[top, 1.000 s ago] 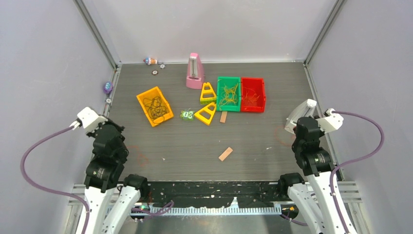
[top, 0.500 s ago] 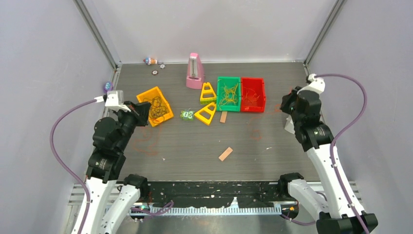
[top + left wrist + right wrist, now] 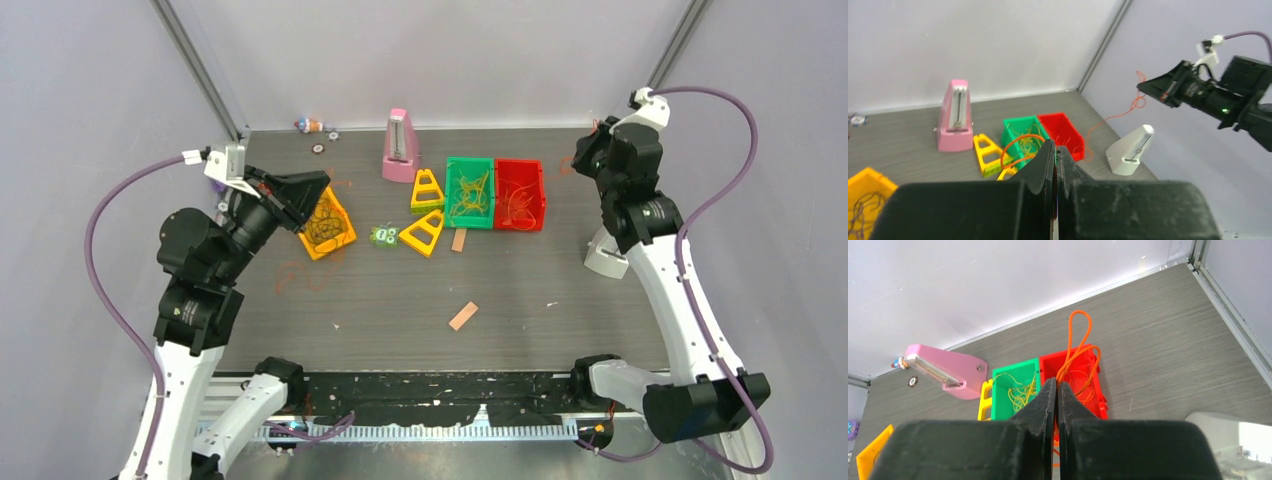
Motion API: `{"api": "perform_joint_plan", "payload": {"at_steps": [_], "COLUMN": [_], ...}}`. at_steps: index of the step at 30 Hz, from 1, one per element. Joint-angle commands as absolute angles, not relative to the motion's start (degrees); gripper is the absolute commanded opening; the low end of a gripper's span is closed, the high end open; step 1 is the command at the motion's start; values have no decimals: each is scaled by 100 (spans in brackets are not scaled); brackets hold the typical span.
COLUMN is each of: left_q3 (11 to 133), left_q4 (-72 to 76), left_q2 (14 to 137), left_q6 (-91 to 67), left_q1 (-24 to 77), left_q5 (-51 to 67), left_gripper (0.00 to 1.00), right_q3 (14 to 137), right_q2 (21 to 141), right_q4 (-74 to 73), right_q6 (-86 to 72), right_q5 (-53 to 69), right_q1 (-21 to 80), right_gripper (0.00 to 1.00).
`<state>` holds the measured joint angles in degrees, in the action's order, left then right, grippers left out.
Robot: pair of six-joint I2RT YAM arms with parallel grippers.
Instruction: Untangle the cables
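The cables are thin cords, sorted by colour into three bins: dark purple in the orange bin (image 3: 318, 218), yellow in the green bin (image 3: 469, 193), orange-red in the red bin (image 3: 520, 195). My left gripper (image 3: 318, 185) (image 3: 1055, 146) is raised over the orange bin and shut, with an orange cable loop (image 3: 1024, 136) sticking out at its tip. The right gripper (image 3: 578, 160) (image 3: 1057, 382) is held high by the red bin, shut on an orange cable loop (image 3: 1079, 313). From it a strand (image 3: 1108, 119) hangs towards the red bin.
A pink metronome (image 3: 400, 146) stands at the back and a white one (image 3: 603, 250) at the right. Two yellow triangles (image 3: 427, 190) (image 3: 424, 232), a small green toy (image 3: 384, 235) and two wooden blocks (image 3: 463, 316) (image 3: 459, 240) lie mid-table. Small bits sit at the back left corner (image 3: 310, 125).
Both arms have risen higher and reached forward and up, each carrying an orange cable off the table. Both grippers stayed shut.
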<state>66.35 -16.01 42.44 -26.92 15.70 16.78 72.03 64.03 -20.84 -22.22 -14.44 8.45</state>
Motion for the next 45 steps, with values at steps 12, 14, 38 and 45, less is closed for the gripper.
{"api": "perform_joint_plan", "payload": {"at_steps": [12, 14, 38, 45], "left_q3": [8383, 8470, 5615, 5461], "left_q4": [-1323, -1356, -1727, -2378], "left_q2": [5466, 5516, 4592, 4580], "left_q6": [-3289, -3281, -2514, -2610], "left_q1": [1847, 1854, 1854, 1855], "left_q5": [2048, 2032, 1256, 419], "left_gripper": [0, 0, 0, 0], "right_q3": [8035, 8019, 7294, 8191], "right_q2": [7749, 7923, 9656, 11020], "right_q4": [-1099, -1031, -822, -1635], "right_q6": [-2064, -2039, -1739, -1889], "right_q5": [-2000, -2065, -3386, -2500], "right_q1": [849, 847, 1633, 1643], "right_gripper": [5, 5, 5, 5]}}
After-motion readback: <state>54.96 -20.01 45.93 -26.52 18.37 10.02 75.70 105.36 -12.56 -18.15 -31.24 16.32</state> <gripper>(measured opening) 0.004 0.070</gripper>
